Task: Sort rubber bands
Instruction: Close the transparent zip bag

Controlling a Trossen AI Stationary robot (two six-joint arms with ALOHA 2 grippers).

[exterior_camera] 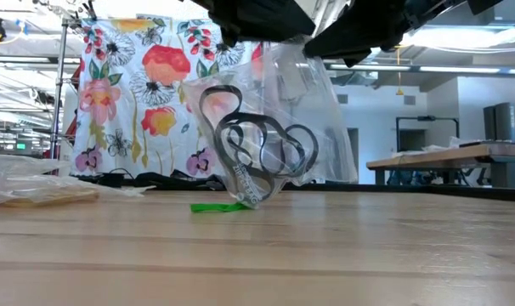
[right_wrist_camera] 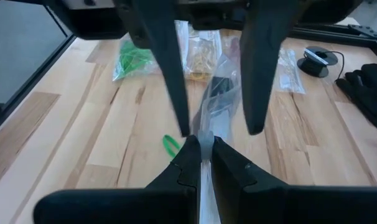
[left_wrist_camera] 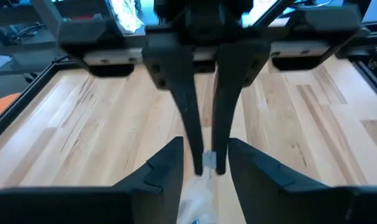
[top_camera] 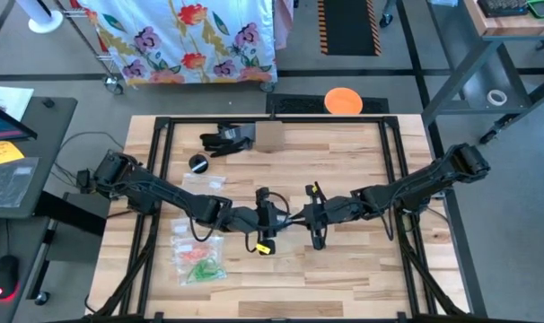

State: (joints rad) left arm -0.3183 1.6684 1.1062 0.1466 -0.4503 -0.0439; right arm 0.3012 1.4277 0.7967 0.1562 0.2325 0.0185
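Note:
A clear zip bag [exterior_camera: 266, 127] with several black rubber bands [exterior_camera: 257, 149] inside hangs over the middle of the table between my two grippers. My right gripper [right_wrist_camera: 204, 149] is shut on it. My left gripper [left_wrist_camera: 206, 171] faces it, open, with its fingers [right_wrist_camera: 170, 81] on either side of the bag's top; I cannot tell whether they touch it. One loose green rubber band [exterior_camera: 219, 206] lies on the table beside the bag's lower corner. My right gripper pinches the bag's upper edge [right_wrist_camera: 204, 138] between its two fingers, coming from the table's right and slanting down. The bag hangs below the fingers, tilted, its lower corner [exterior_camera: 249, 201] close over the table; whether that corner touches the wood does not show.
Bags of green [top_camera: 203, 267], orange and yellow bands [right_wrist_camera: 201, 56] lie near the left front of the table. Black gloves [top_camera: 227, 139], a cardboard box [top_camera: 270, 136] and a small round black object [top_camera: 198, 163] sit at the far side. A black frame [top_camera: 398, 170] rims the table.

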